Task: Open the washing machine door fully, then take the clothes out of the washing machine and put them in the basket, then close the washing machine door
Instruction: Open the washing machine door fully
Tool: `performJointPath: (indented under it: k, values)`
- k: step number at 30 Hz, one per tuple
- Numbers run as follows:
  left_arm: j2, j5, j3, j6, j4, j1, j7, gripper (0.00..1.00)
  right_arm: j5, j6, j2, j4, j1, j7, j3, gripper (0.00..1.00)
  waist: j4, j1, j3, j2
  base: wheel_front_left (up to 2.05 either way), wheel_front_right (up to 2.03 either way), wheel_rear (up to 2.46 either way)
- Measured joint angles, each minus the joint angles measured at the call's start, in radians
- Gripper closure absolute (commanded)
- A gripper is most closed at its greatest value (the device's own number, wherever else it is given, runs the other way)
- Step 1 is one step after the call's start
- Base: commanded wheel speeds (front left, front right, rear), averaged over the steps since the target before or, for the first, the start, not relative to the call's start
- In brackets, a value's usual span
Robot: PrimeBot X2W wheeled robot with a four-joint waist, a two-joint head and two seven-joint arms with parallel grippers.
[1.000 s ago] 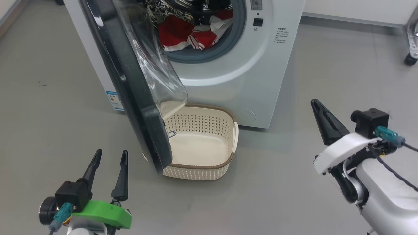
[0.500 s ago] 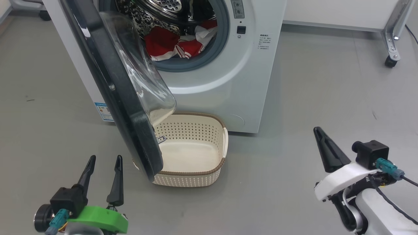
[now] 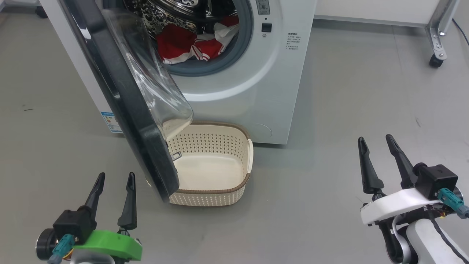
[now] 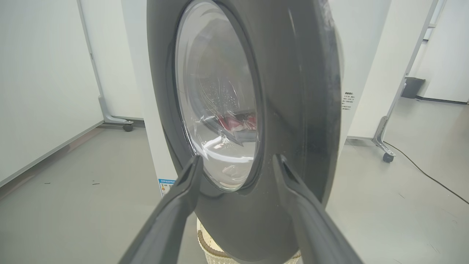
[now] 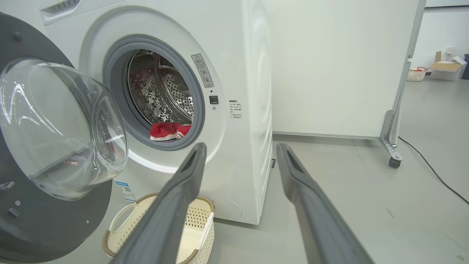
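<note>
The white washing machine point(image 3: 256, 84) stands ahead with its black-rimmed door point(image 3: 121, 99) swung out toward me, partly open, its glass bowl above the basket. Red and white clothes point(image 3: 187, 46) lie at the drum's mouth, also visible as clothes point(image 5: 168, 131) in the right wrist view. The cream basket point(image 3: 234, 187) sits on the floor below the opening with nothing in it. My left gripper point(image 3: 114, 178) is open at lower left, facing the door's outer side point(image 4: 293, 110). My right gripper point(image 3: 375, 141) is open at lower right, well clear of the machine point(image 5: 242, 91).
Grey floor point(image 3: 348, 110) spreads to the right of the machine. A white partition on a castor foot point(image 3: 436, 60) stands at the back right, with a cable point(image 5: 432, 172) running along the floor. Another castor point(image 4: 127, 127) sits behind the machine on the left.
The head camera has shifted slightly, so the machine sits a little further left in view. My right gripper has gone from shut to open and turned to point forward. The left has not changed.
</note>
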Motion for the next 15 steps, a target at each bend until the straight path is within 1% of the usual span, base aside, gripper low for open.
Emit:
performJointPath:
  k: [3, 11, 15]
  values:
    - [0.0, 0.0, 0.0, 0.0, 0.0, 0.0, 0.0, 0.0, -0.029, 0.0, 0.017, -0.024, 0.016, 0.0, -0.026, 0.0, 0.0, 0.0, 0.002, 0.0, 0.0, 0.0, 0.0]
    - [-0.001, 0.007, 0.0, 0.0, 0.0, 0.0, 0.0, 0.0, -0.076, 0.0, 0.058, -0.054, 0.066, 0.0, -0.055, 0.0, 0.001, 0.0, 0.006, 0.0, 0.0, 0.0, 0.0]
    - [-0.003, 0.007, 0.0, 0.0, 0.0, 0.0, 0.0, 0.0, -0.096, 0.0, 0.068, -0.062, 0.084, 0.0, -0.063, 0.0, 0.002, 0.0, 0.008, 0.0, 0.0, 0.0, 0.0]
